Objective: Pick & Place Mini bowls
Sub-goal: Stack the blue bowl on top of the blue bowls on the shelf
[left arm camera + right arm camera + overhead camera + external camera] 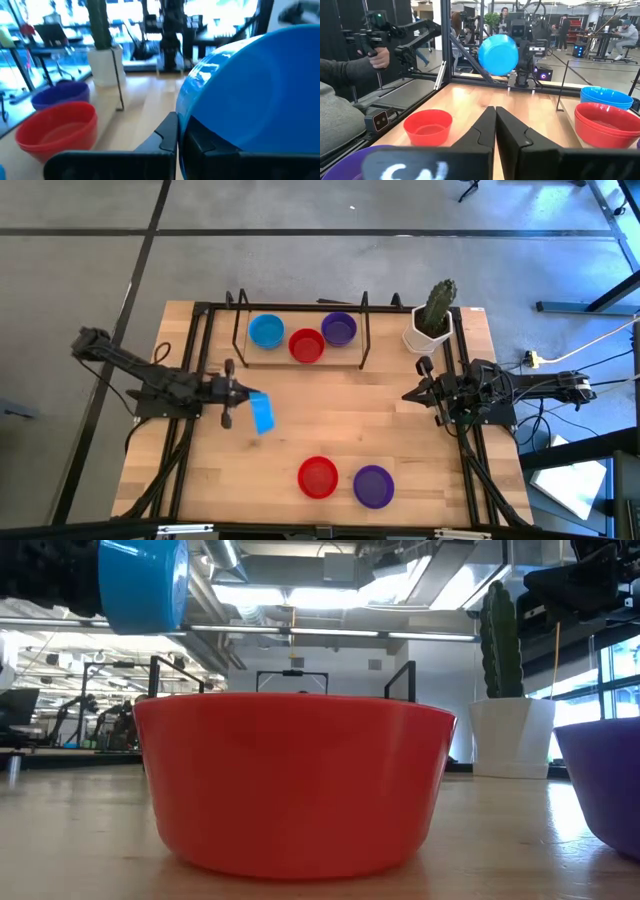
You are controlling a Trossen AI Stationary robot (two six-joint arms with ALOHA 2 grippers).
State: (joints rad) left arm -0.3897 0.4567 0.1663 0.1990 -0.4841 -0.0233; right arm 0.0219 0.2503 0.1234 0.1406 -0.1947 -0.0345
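Both arms are matte black and chunky, the right arm [520,390] trailing black cables plus a yellow plug.

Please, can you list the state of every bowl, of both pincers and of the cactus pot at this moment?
Blue bowl: lifted off the table, tilted on its side, held by left pincer.
Right pincer: shut, empty, beside the cactus pot.
Front red bowl: upright on table, empty.
Front purple bowl: upright, beside it.
Back blue stack, red stack, purple stack: resting upright.
Cactus pot: standing upright.
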